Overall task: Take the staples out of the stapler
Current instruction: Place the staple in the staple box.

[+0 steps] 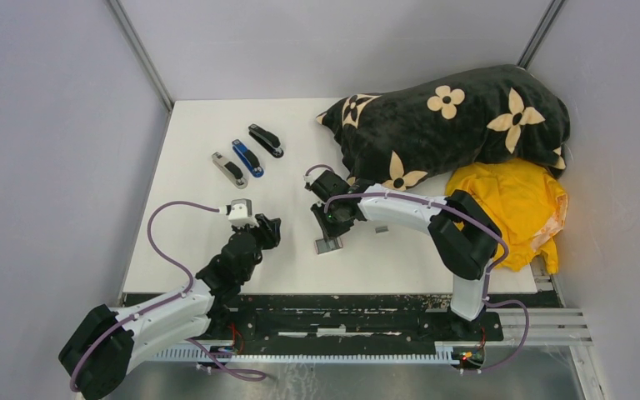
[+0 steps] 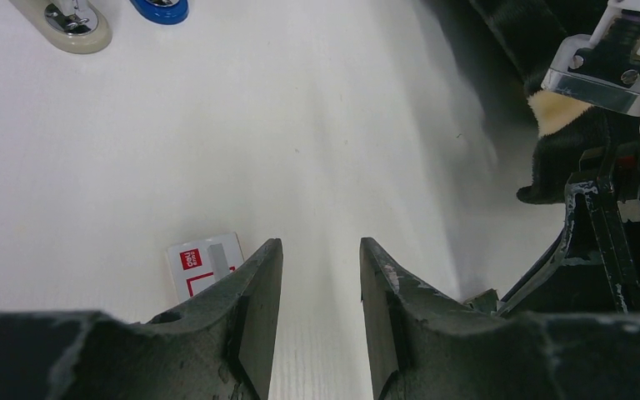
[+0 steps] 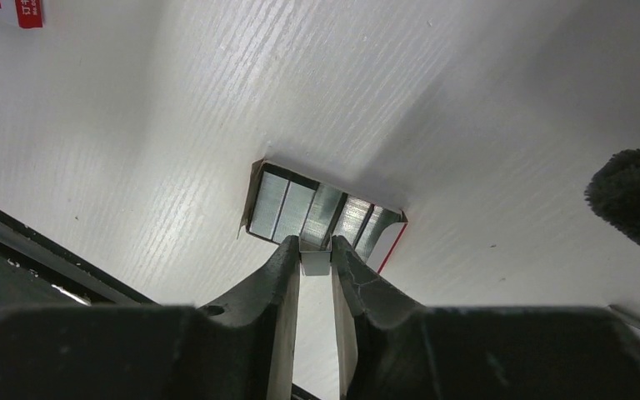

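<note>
right claw point(image 3: 315, 244): fingers almost pressed together, pinching a small pale tab point(image 3: 315, 263) at the near edge of an open box point(image 3: 254, 198). cannot tell whether the tab is part of that box.

staples point(image 3: 300, 210): grey strips side by side inside the open box, which sits on the table point(image 1: 217, 250) near its front middle. a further short grey strip point(image 1: 382, 229) lies on the table just beside the right forearm.

left claw point(image 2: 321, 247): fingers spread, nothing between them, over bare table. a white-and-red box point(image 2: 196, 260) lies just beside one finger, partly hidden by it.

grey stapler point(image 1: 229, 169), blue stapler point(image 1: 247, 157) and black stapler point(image 1: 266, 140) lie in a row at the far left, apart from both claws.
</note>
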`<state>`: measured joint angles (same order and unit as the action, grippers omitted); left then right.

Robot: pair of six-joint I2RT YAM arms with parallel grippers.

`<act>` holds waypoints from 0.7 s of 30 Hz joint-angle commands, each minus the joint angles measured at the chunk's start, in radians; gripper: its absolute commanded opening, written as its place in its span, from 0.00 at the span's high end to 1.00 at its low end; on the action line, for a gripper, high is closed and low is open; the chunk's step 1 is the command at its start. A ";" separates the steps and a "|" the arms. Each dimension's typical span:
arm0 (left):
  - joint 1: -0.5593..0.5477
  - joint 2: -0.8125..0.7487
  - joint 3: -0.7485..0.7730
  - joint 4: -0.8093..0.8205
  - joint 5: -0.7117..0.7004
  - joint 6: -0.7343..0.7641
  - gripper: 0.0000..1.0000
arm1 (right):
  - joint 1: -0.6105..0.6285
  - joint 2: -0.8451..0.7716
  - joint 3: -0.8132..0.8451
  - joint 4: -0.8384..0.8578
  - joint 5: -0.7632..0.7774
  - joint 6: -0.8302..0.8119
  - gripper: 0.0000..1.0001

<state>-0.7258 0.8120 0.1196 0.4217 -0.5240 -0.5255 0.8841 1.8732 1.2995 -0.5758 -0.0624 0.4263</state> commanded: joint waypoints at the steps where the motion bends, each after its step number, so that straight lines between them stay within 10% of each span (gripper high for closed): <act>1: 0.004 0.002 -0.003 0.055 -0.040 0.033 0.53 | 0.007 0.003 0.035 0.030 0.022 0.015 0.74; 21: 0.003 0.002 -0.004 0.055 -0.041 0.033 0.53 | 0.006 0.008 0.043 0.016 0.038 -0.005 0.74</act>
<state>-0.7258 0.8120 0.1192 0.4217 -0.5240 -0.5255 0.8841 1.8828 1.3014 -0.5728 -0.0460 0.4252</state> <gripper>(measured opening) 0.466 0.255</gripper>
